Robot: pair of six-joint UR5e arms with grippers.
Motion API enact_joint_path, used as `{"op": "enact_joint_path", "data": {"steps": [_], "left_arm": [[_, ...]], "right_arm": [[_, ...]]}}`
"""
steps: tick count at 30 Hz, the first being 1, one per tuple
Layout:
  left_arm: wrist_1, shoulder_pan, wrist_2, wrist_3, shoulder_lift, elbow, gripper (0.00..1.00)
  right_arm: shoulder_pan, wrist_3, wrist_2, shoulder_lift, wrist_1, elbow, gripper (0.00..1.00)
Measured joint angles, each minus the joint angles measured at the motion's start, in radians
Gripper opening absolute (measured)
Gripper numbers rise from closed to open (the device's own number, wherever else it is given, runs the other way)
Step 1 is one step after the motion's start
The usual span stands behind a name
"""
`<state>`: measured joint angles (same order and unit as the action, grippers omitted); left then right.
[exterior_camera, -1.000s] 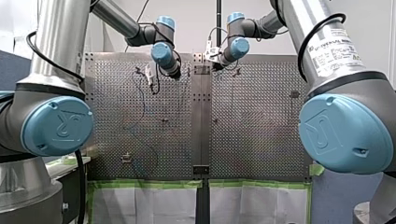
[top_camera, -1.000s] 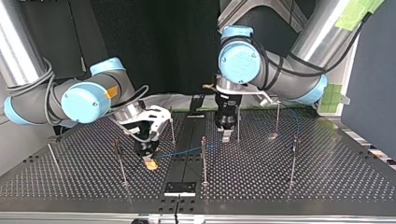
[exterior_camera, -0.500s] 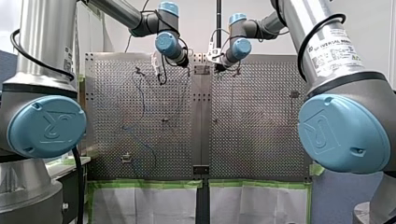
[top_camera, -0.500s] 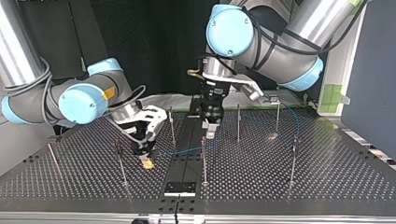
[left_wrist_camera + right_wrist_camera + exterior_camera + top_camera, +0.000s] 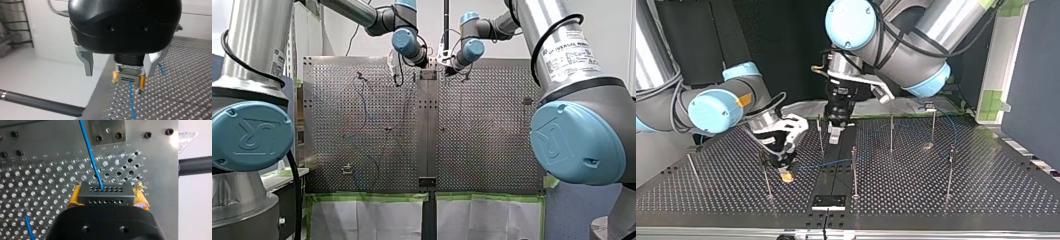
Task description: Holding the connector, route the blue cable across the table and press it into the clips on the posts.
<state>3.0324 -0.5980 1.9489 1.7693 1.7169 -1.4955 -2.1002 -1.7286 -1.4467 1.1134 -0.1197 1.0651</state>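
Over the perforated counter (image 5: 936, 200), the seemingly light, rigid connector (image 5: 105, 192) is being clenched by its sides in the right pincer (image 5: 107, 197), its limp blue cable (image 5: 90, 152) trailing, the left pincer (image 5: 119, 72) being held released.

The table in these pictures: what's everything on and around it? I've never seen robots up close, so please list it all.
table: one, grey perforated metal, under everything.
posts: seven, thin metal, upright across the table in the top view.
connector: one, grey, held between yellow pads.
cable: one, blue, from the connector past the posts toward the top view's right.
green tape: strips, along the table's near edge in the front view.
right gripper: one, yellow-padded, shut on the connector, low over the table.
left gripper: one, black with metal fingers, open and empty, above the table's middle.
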Motion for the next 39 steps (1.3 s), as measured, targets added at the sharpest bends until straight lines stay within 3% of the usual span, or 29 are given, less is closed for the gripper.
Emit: {"op": "enact_joint_path", "data": {"steps": [9, 26, 39], "left_arm": [[0.054, -0.006, 0.050, -0.011, 0.078, 0.078, 0.99], [0.084, 0.022, 0.054, -0.012, 0.216, 0.217, 0.99], [0.085, 0.049, 0.099, -0.011, 0.300, 0.329, 0.99]], "right_arm": [[0.007, 0.000, 0.000, 0.003, -0.003, 0.009, 0.00], [0.009, 0.000, 0.000, 0.003, -0.003, 0.013, 0.00], [0.008, 0.001, 0.000, 0.003, -0.002, 0.013, 0.00]]}}
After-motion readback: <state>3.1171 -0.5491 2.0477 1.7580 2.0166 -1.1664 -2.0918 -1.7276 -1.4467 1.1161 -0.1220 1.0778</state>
